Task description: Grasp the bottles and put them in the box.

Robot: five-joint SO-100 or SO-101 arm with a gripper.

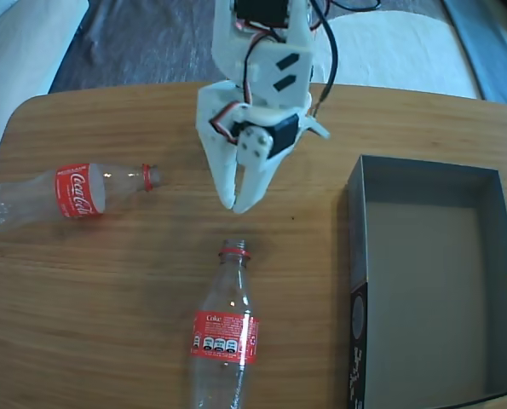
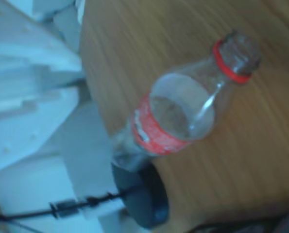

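The white pincer (image 1: 243, 203) hangs tip-down over the middle of the wooden table (image 1: 117, 315), its two fingers drawn nearly together into a narrow point, with nothing between them and nothing touched. From its tip, the larger bottle (image 1: 225, 341) lies at about six o'clock in the fixed view, neck toward the pincer and a bare strip of wood between them. The smaller bottle (image 1: 61, 194) lies on its side out at nine o'clock, well apart, its red neck ring facing the arm; the wrist view shows one bottle (image 2: 178, 114) lying near a table edge, blurred. The box (image 1: 360, 221) sits open and empty at roughly four o'clock, by the table's right edge.
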